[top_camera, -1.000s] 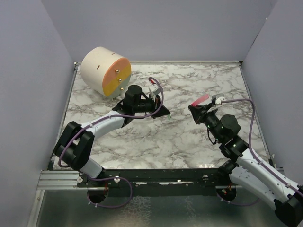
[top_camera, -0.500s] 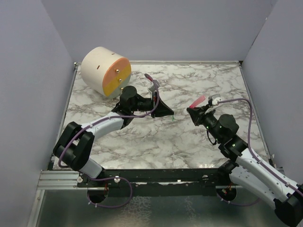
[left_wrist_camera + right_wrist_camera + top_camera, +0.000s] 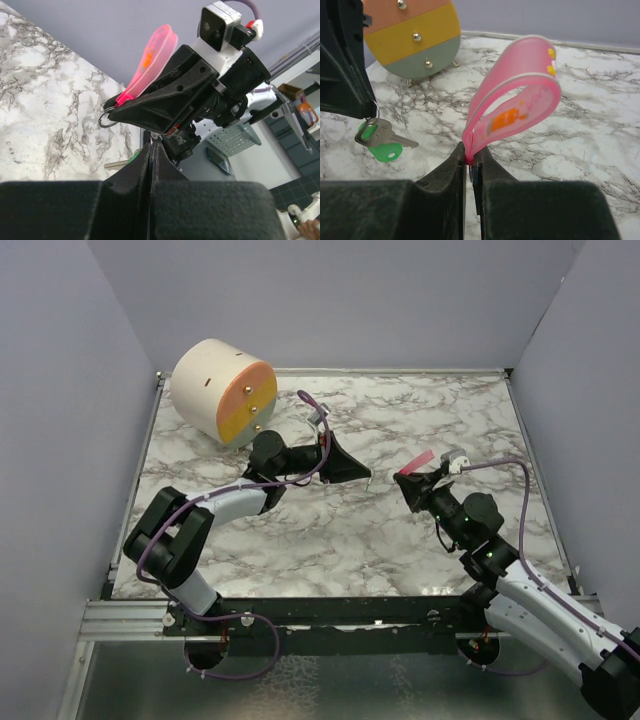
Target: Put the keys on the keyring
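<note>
Left gripper (image 3: 362, 476): clenched on the keys (image 3: 384, 142), swung out toward 3 o'clock.
Right gripper (image 3: 404, 481): pinching the keyring (image 3: 515, 100), nudged toward 9 o'clock.
Gap: tighter than a second ago; keys dangling near keyring, not touching.

Moved: left tool (image 3: 366, 477) has swung further right and a bit toward the far side, wrist rolled over, the keys (image 3: 386, 150) carried along under it. The right tool (image 3: 400, 480) shifted slightly left and nearer, and the keyring (image 3: 422, 458) came with it. Gap between the two tools is narrower, tips now near each other.
</note>
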Robot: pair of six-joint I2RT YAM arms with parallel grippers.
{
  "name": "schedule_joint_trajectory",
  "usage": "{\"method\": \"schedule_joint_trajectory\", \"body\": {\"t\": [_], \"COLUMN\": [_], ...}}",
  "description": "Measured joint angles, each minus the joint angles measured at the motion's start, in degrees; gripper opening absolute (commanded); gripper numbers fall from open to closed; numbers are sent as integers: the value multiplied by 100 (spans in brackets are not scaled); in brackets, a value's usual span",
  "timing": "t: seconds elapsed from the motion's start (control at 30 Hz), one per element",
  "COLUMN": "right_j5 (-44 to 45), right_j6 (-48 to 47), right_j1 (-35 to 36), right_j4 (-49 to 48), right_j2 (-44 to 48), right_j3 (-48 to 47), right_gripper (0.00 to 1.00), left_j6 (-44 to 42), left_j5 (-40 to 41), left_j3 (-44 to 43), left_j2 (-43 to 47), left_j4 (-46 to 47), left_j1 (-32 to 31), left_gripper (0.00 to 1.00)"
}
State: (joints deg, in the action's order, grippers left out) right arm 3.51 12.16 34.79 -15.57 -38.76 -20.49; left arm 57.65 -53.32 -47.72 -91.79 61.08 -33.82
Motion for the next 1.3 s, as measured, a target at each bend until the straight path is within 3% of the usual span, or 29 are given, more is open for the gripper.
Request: {"method": "schedule_joint_trajectory", "body": {"t": [0.2,0.8,1.3], "right_j5": [2,2,2], "right_j6": [0,2,7], "right_j1": [0,0,0], "right_j4": [-168,-166,-396], "right_j2": [59,203,234], "right_j3": [0,0,55], "right_gripper": [1,1,1], "left_j6": [310,-37,225], "left_j5": [203,1375,2618], "left_j3": [-15,85,481], "left_j2": [-76,378,636], "left_j4": [-170,-1495,-1725], "left_j1": [0,-55,-678], "left_gripper": [0,0,0]}}
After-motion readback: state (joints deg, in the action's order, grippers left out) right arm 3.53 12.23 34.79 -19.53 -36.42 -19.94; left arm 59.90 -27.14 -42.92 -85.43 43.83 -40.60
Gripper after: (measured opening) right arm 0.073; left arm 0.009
